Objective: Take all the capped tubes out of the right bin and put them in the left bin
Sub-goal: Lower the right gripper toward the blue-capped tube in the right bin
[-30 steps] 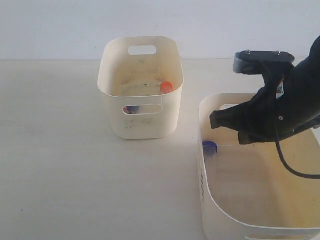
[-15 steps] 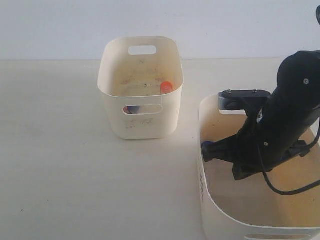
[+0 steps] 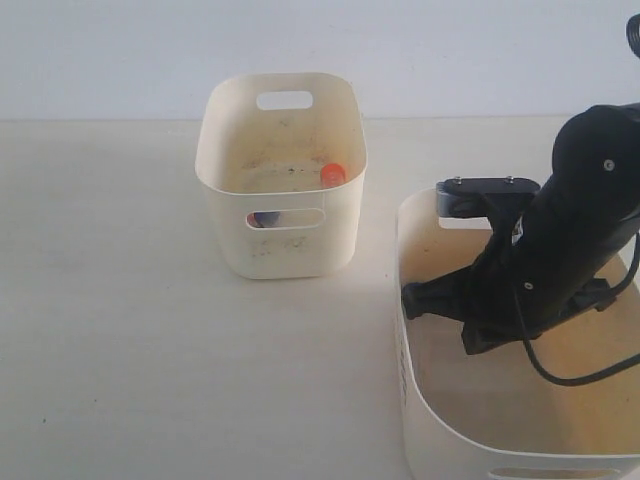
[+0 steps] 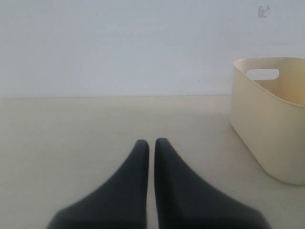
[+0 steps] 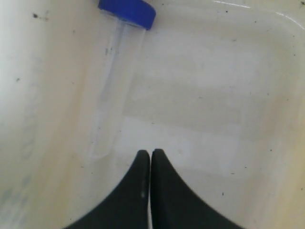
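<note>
The right bin (image 3: 420, 440) holds my right gripper (image 3: 410, 300), which reaches low along its left wall. In the right wrist view the right gripper (image 5: 150, 152) is shut and empty. A clear capped tube (image 5: 112, 90) with a blue cap lies on the bin floor just beyond and to one side of the tips, apart from them. In the exterior view that tube is hidden behind the arm. The left bin (image 3: 225, 165) shows an orange-red cap (image 3: 333, 173) inside and a blue cap (image 3: 265, 218) through its front slot. My left gripper (image 4: 148, 142) is shut and empty over bare table.
The right arm (image 3: 570, 240) and its cable fill much of the right bin. In the left wrist view a tall cream bin (image 4: 267, 124) stands ahead and to one side of the left gripper. A plain wall backs the pale table (image 3: 120, 300).
The right arm has come down from above the right bin into it, and its gripper has dropped low at the left wall, covering the blue cap in the exterior view.
</note>
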Robot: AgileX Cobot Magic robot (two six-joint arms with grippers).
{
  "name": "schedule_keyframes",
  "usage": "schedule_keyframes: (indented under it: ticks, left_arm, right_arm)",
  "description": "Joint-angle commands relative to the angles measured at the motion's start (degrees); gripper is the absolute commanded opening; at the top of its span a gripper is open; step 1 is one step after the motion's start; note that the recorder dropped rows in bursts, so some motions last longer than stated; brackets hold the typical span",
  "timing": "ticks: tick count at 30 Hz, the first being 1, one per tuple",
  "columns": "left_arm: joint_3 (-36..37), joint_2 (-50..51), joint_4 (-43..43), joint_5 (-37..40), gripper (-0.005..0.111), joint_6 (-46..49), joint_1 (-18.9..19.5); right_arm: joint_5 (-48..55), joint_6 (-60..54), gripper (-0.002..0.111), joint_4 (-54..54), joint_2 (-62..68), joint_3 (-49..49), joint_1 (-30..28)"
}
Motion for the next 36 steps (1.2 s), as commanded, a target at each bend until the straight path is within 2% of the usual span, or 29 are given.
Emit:
schedule_keyframes:
  ticks: [1,36]
  left_arm:
    - [-0.12,0.23,-0.19,-0.38,0.004,-0.24,-0.41]
    - [-0.12,0.23,-0.19,-0.38,0.004,-0.24,-0.41]
  right_arm:
    - [-0.7,-0.15,0.0,-0.49,0.13,0.06,-0.19]
    - [-1.67,1.26,0.0,-2.72,0.13,0.06,-0.19]
